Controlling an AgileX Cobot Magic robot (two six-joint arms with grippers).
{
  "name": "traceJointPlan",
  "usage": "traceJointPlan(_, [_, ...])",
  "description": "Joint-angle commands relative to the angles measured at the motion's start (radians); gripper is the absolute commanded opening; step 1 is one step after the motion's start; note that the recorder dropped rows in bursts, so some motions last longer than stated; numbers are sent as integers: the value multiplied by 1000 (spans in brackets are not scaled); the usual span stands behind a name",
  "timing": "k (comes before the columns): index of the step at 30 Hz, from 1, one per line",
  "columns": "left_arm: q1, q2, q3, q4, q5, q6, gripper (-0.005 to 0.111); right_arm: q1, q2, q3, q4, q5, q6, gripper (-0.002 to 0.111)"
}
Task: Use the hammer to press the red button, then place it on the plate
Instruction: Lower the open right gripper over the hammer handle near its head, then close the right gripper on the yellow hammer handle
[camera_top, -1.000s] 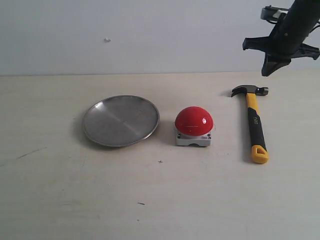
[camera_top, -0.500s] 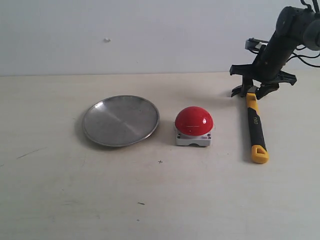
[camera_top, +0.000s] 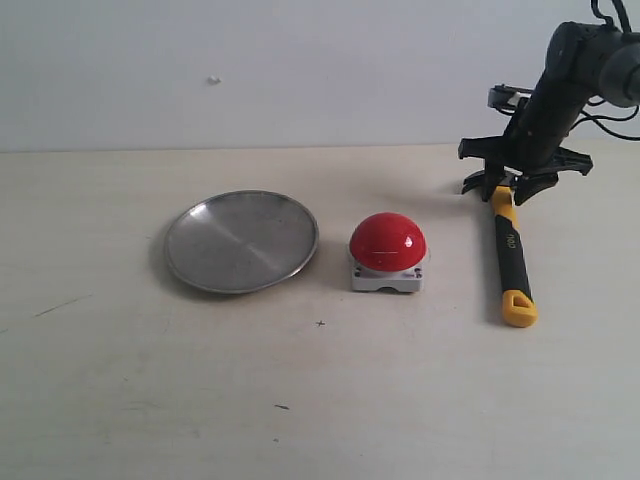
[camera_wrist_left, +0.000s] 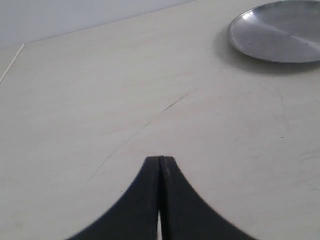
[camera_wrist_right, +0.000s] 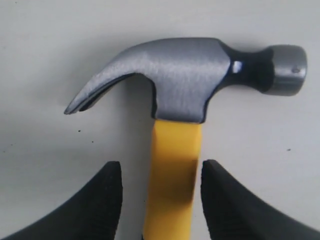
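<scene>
The hammer (camera_top: 510, 250) lies on the table at the right, head away from the camera, yellow tip towards the front. My right gripper (camera_top: 505, 188) is down over its neck just below the head. In the right wrist view the gripper (camera_wrist_right: 161, 172) is open, a finger on either side of the yellow handle (camera_wrist_right: 172, 175) with a gap on both sides; the dark head (camera_wrist_right: 185, 82) lies beyond. The red button (camera_top: 387, 243) sits mid-table on its grey base. The silver plate (camera_top: 242, 240) lies left of it, also seen as the plate (camera_wrist_left: 280, 31). My left gripper (camera_wrist_left: 160, 161) is shut, empty.
A pale wall (camera_top: 300, 70) rises behind the light table (camera_top: 300, 400). A few small dark specks and a faint scratch (camera_wrist_left: 150, 122) mark the tabletop. The left arm does not show in the exterior view.
My right gripper came down from high at the far right to the hammer's neck and now straddles the handle. Hammer, button and plate have not moved.
</scene>
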Motion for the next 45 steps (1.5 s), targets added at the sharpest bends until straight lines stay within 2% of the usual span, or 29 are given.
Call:
traceJointPlan(1, [3,-8,-1,5,-2,3,0,19,-2,-6,-14,-2,3,49])
traceJointPlan(8, [3,-8,-1,5,-2,3,0,20,-2,42,-79,-2,23,49])
traceJointPlan(20, [3,-8,-1,5,-2,3,0,20,-2,42,-63,-2,45,47])
traceJointPlan(28, [3,-8,-1,5,-2,3,0,20,-2,42,-71,-2,64,26])
traceJointPlan(30, [3,-8,-1,5,-2,3,0,20,-2,42,-73,-2,61,16])
traceJointPlan(32, [3,-8,-1,5,-2,3,0,20,-2,42,-82,-2,31,0])
traceJointPlan(41, [3,-8,-1,5,-2,3,0,22,-72,42,-117,-2,9,0])
traceJointPlan(45, [3,-8,-1,5,-2,3,0,55,-145,42,-122,-2,9,0])
